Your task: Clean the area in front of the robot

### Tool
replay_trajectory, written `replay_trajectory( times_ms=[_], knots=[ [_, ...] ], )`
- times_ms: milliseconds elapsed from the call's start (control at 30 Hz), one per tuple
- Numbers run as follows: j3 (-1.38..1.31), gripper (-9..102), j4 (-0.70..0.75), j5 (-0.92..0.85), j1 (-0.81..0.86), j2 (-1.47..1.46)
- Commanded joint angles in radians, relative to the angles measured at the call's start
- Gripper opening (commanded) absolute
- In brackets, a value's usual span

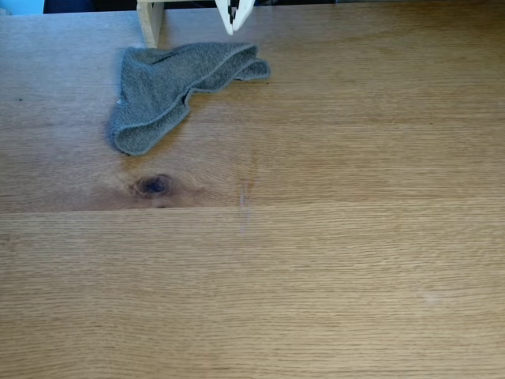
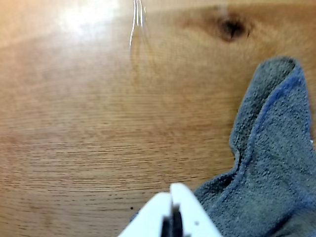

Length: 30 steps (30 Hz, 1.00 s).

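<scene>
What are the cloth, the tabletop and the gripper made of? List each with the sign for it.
Cloth: likely terry or microfibre, grey with a looped, nubbly pile and a stitched hem.
Tabletop: looks like oak-type wood, light brown with fine grain, plank seams and a dark knot; glare in the wrist view suggests a smooth sealed finish.
Gripper: probably plastic, white, smooth and matte.

Just inside your table's far edge you have a pale wooden upright post [image 1: 150,22], and beyond the edge a light-blue patch [image 1: 21,6] and darkness.
</scene>
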Motion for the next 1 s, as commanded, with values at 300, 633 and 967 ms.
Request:
replay_trajectory(
  times_ms=[300,633,967],
  knots=[
    [-0.548,20,-0.084,-0.040,0.181,-0.538],
    [-0.707,36,-0.066,-0.054,0.479,-0.845],
    [-0.707,45,-0.227,-0.241,0.689,-1.239]
  ],
)
